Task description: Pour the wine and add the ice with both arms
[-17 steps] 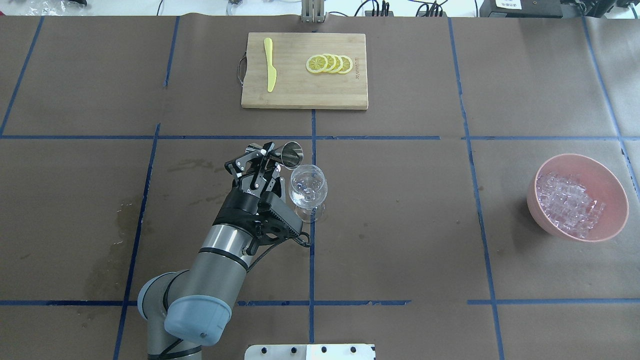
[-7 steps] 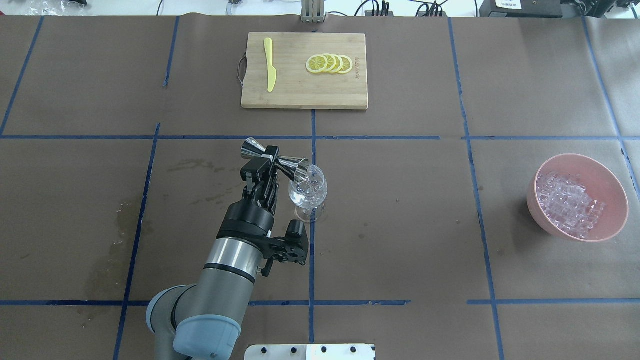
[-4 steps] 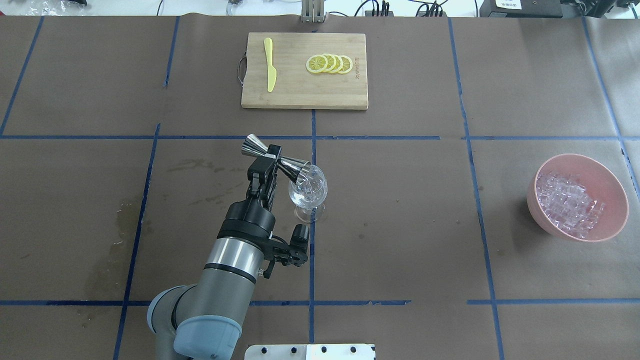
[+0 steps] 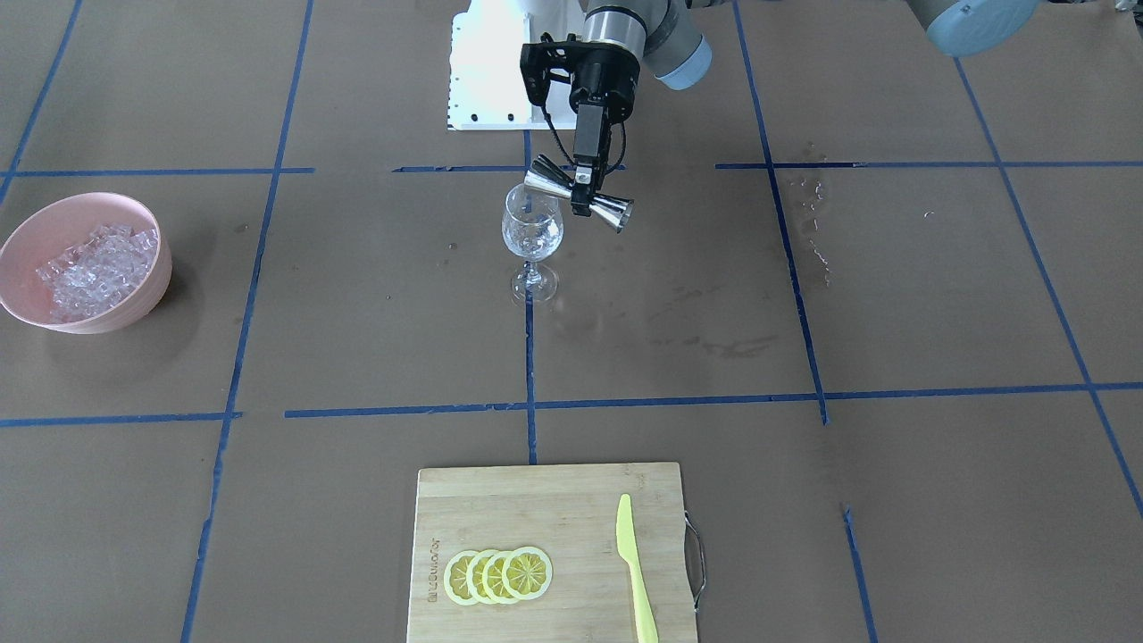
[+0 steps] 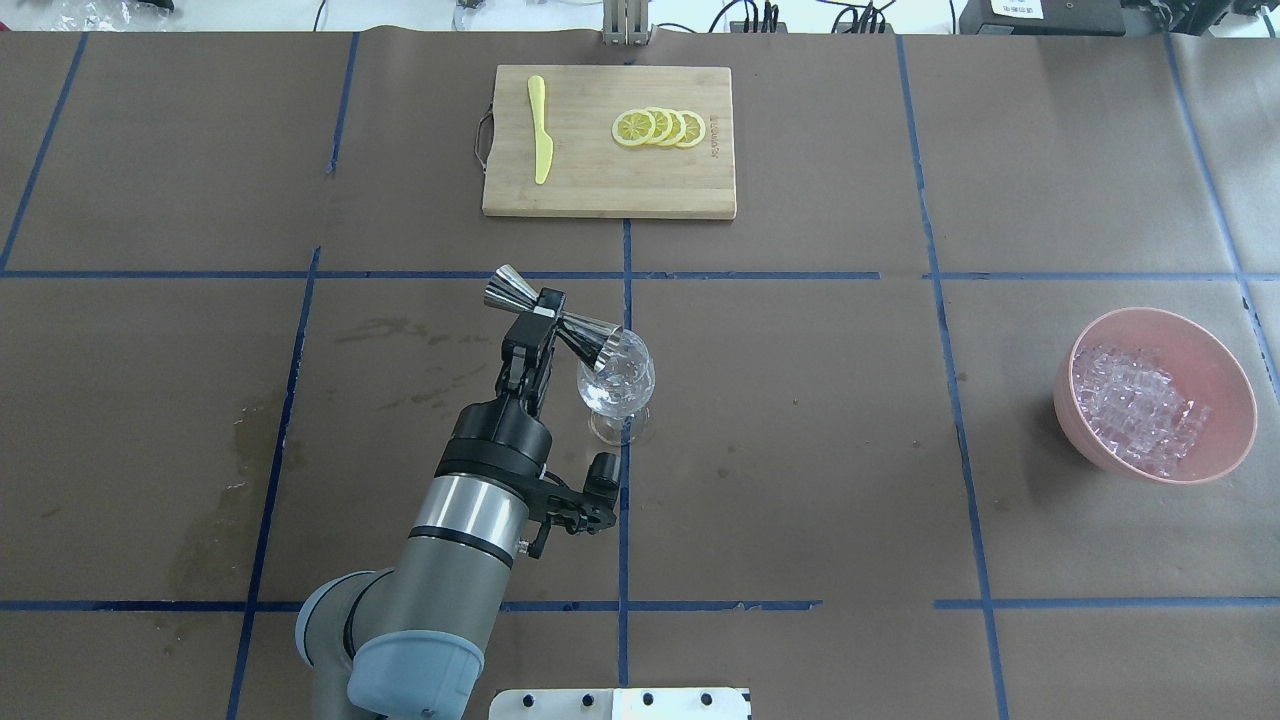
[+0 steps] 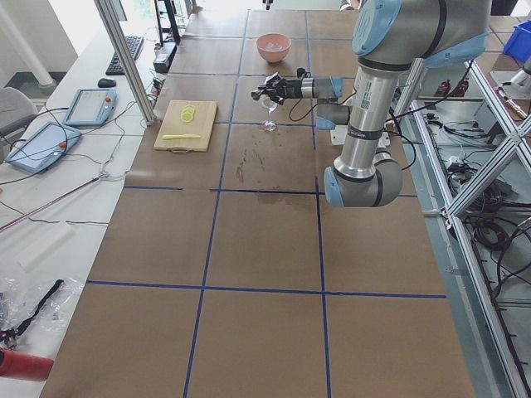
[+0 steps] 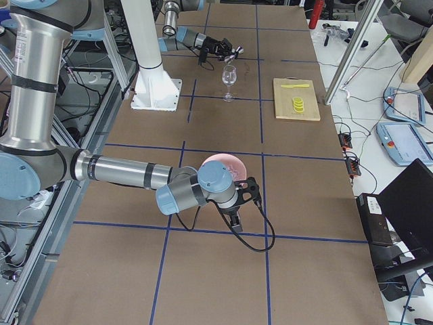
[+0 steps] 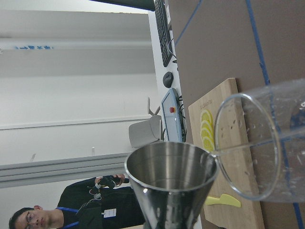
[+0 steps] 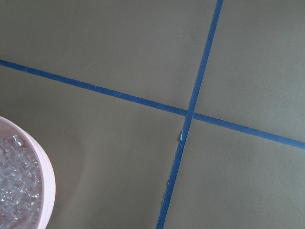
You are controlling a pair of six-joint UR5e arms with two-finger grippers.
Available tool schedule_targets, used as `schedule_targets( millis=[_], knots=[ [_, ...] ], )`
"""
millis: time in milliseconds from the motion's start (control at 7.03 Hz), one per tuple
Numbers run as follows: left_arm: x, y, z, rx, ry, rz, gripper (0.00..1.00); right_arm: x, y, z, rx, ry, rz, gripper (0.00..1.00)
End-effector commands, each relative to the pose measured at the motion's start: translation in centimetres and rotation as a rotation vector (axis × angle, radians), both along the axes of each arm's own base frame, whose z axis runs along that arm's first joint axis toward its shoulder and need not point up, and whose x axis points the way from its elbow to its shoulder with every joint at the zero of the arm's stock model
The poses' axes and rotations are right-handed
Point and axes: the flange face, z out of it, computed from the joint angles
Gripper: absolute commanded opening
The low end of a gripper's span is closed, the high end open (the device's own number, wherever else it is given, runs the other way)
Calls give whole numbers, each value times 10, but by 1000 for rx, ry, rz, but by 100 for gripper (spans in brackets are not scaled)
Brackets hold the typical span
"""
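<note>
My left gripper [image 5: 546, 314] is shut on the waist of a steel double jigger [image 5: 590, 340]. It holds the jigger tipped on its side, with the wide mouth over the rim of a clear wine glass [image 5: 618, 378] that stands on the middle blue line. The front view shows the same gripper [image 4: 582, 191], jigger [image 4: 607, 212] and glass [image 4: 532, 234]. The left wrist view looks down the jigger [image 8: 171, 181] to the glass [image 8: 257, 143]. Ice [image 5: 1135, 400] fills a pink bowl [image 5: 1088, 440] at the right. My right gripper [image 7: 237, 206] hangs near that bowl; I cannot tell its state.
A bamboo cutting board [image 5: 610, 185] at the far middle carries a yellow knife [image 5: 540, 130] and lemon slices [image 5: 660, 128]. Wet stains [image 5: 240, 440] mark the brown paper on the left. The white pedestal [image 5: 620, 703] is at the near edge. The bowl's rim [image 9: 46, 183] shows in the right wrist view.
My left wrist has rolled over, swinging the jigger from half tipped beside the glass to lying tipped with its mouth over the rim. In the last second it tipped slightly further. Nothing else moved.
</note>
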Motion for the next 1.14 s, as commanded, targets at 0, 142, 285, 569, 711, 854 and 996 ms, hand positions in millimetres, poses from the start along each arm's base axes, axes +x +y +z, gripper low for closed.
schedule_targets(
  millis=[0,142,285,569,711,854,996],
  knots=[
    [-12,3,-2,15,140,5,0,0,0,0,0,0,0,100],
    [-26,5,-7,31,255,14,0,0,0,0,0,0,0,100],
    [-30,4,-5,35,311,23,0,0,0,0,0,-1,-1,100],
    [-39,2,8,16,469,91,0,0,0,0,0,-6,-2,100],
    [-47,4,31,-13,547,113,0,0,0,-1,1,-6,-2,100],
    [-67,8,52,-17,589,135,0,0,0,0,-2,-6,-2,100],
    [-91,12,96,-46,657,163,0,0,0,0,-2,-6,-2,100]
  ],
)
